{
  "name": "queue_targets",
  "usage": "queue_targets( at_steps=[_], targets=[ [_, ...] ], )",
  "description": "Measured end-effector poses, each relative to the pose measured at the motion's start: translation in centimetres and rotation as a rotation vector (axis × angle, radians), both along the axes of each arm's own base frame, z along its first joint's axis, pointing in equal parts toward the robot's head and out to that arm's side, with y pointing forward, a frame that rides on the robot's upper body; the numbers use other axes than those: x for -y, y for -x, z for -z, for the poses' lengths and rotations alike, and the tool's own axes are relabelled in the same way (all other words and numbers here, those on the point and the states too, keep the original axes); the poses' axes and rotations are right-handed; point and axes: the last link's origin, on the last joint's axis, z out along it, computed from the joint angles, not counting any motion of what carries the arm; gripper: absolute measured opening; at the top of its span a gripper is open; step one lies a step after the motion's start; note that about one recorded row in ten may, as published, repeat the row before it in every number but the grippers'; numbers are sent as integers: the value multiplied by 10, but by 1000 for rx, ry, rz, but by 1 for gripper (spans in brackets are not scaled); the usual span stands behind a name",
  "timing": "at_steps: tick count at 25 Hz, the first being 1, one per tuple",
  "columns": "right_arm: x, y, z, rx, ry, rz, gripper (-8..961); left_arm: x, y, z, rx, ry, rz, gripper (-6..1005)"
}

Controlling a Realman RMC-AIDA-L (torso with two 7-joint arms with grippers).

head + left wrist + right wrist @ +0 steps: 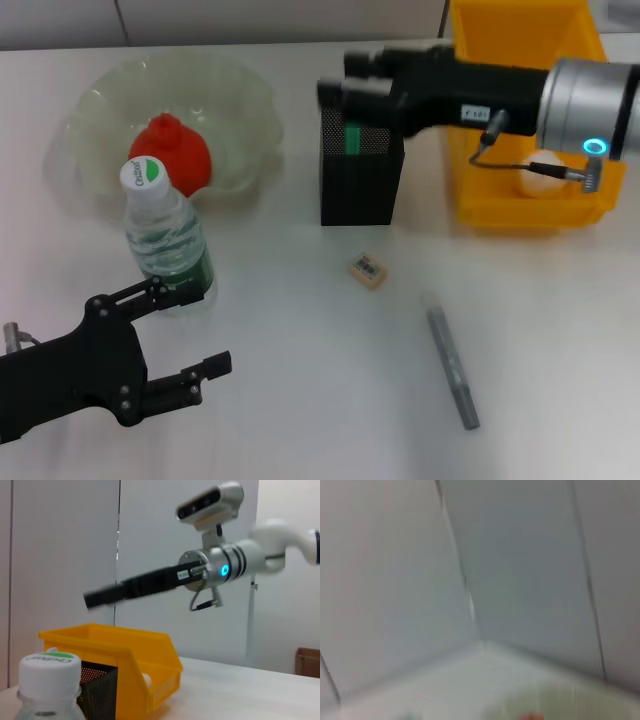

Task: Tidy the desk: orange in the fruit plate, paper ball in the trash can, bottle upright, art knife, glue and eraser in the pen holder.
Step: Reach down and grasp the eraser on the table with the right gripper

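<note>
The orange (pixel 172 150) lies in the pale-green fruit plate (pixel 250 100) at the far left. In front of the plate the bottle (pixel 165 235) stands upright, and its white cap (pixel 50 672) shows in the left wrist view. My left gripper (pixel 190 330) is open just in front of the bottle, one finger by its base. Over the black pen holder (pixel 360 185) my right gripper (pixel 345 82) hovers open. The mint-green art knife (pixel 352 137) stands inside the holder. The eraser (pixel 367 270) and the grey glue (pixel 453 367) lie on the table. A paper ball (pixel 545 172) sits in the yellow trash can (pixel 530 215).
The trash can (pixel 115 650) stands right beside the pen holder (pixel 97 690) at the back right. My right arm (pixel 210 570) reaches across above both of them. The right wrist view shows blurred wall panels and, at the bottom, the table with part of the plate and the orange.
</note>
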Motion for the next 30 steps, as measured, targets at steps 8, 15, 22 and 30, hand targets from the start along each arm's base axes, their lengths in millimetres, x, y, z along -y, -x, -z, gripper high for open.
queue_targets(
  at_steps=[8, 15, 22, 30],
  targets=[
    [11, 23, 12, 422, 200, 221, 606, -2, -1, 0, 1, -1, 4, 780],
    [9, 20, 34, 575, 248, 332, 741, -1, 0, -1, 2, -4, -1, 781],
    [1, 10, 56, 663, 283, 374, 742, -1, 0, -1, 2, -3, 0, 780],
    [0, 4, 78, 718, 298, 371, 742, -1, -1, -1, 2, -3, 0, 780]
  ],
)
